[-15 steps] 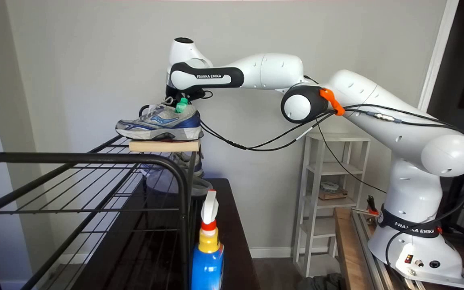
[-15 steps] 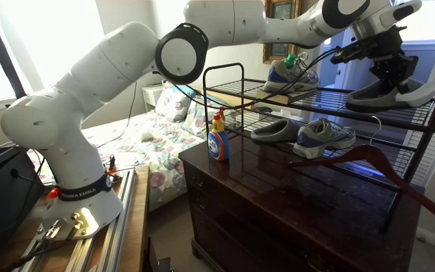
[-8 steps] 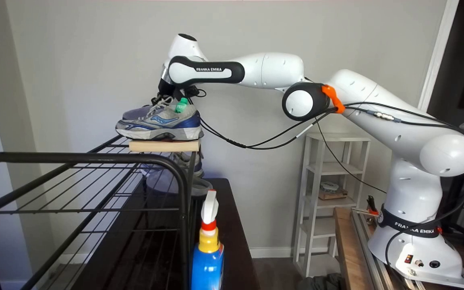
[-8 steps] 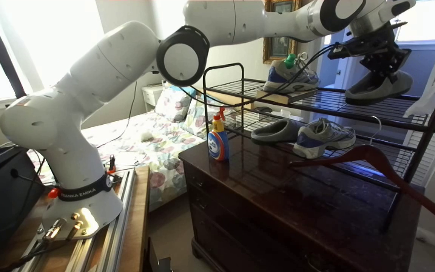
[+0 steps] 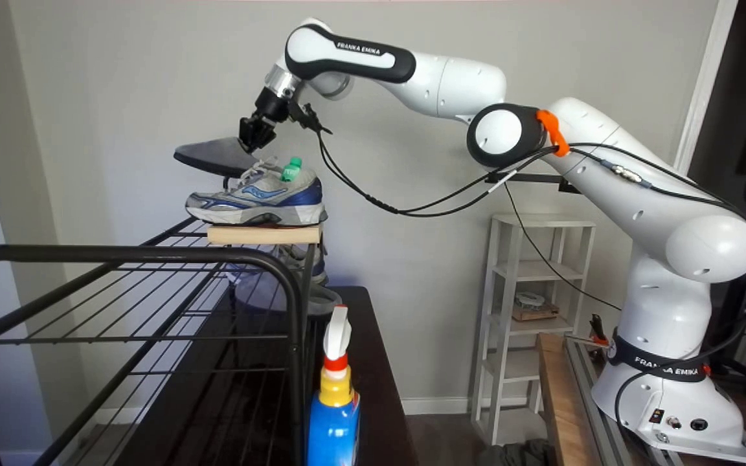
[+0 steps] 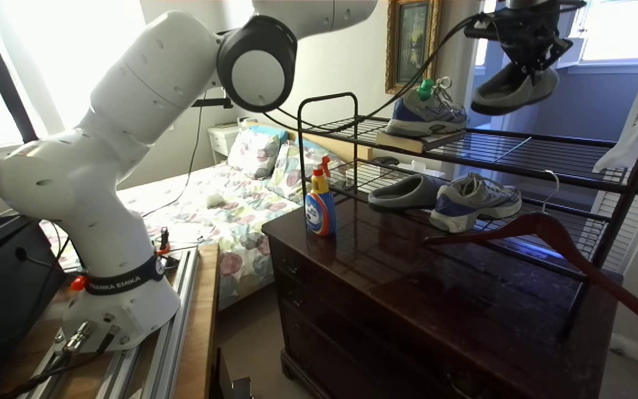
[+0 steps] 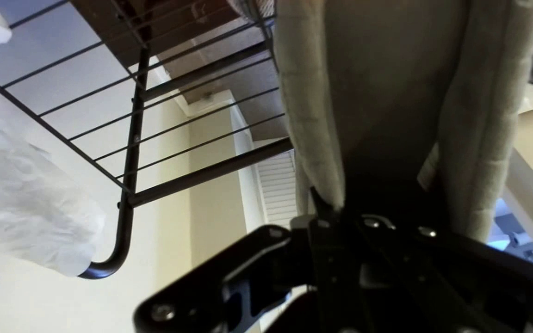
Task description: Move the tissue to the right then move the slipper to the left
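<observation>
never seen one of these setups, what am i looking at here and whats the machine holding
That's a white robot arm with a black claw at its end. Two viewpoints are from outside it; the close-up one is from its wrist. The claw is gripping a gray slipper, holding it in the air, clear of a metal rack. Up on the rack, a sneaker sits on a flat block, and white tissue hangs at one end. Lower down are another slipper and another sneaker. A spray bottle stands on the dark dresser.
</observation>
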### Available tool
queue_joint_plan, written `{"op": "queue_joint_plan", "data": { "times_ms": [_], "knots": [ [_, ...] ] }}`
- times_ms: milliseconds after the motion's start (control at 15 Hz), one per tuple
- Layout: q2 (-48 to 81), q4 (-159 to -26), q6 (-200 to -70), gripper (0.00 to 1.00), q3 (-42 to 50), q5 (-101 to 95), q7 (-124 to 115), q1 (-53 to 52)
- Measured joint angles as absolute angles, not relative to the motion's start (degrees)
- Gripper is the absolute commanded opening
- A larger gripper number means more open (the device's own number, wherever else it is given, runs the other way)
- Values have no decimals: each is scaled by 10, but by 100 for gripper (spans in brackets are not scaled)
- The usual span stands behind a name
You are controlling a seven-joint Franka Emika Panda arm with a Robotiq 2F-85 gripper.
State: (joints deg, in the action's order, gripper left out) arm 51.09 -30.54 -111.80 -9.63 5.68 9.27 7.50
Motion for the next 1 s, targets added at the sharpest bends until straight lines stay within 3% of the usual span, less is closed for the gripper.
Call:
{"op": "queue_joint_plan", "data": {
  "times_ms": [467, 1000],
  "knots": [
    [400, -305, -939, 1, -81, 28, -9, 23],
    [403, -337, -910, 1, -82, -13, 9, -106]
  ]
}}
